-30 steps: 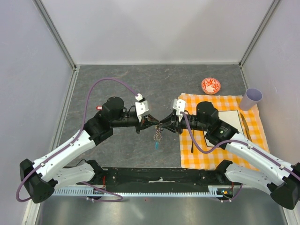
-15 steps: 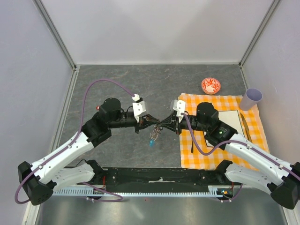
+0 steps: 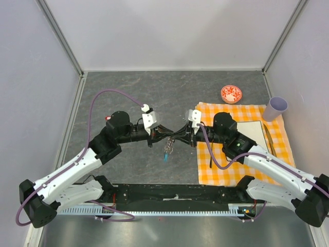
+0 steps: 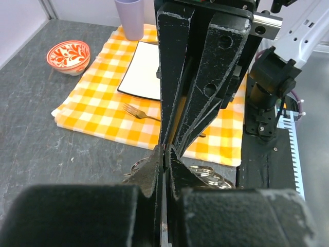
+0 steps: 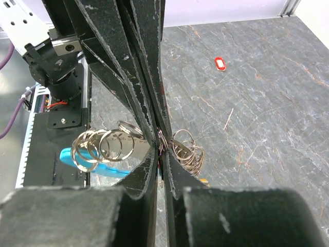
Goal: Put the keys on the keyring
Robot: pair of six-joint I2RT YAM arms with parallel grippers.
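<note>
While both arms meet tip to tip in the middle of the top view, you have the keyring [image 3: 167, 150] dangling just under them, off the table [image 3: 128, 92]. Your left gripper [image 3: 169, 137] is squeezed tight on its rings. Your right gripper [image 3: 179, 138] looks pinched almost closed on them too, right against the left one. The blue strap [image 5: 69, 157] hangs at the lower left of the right wrist view. The keys are too hard to pick out among the shiny rings. If you pull the arms apart, the thin rings may slip out and drop. If you push closer, the fingertips may bump and twist the grip. If one gripper lets go too soon, the bunch can swing and tangle.
</note>
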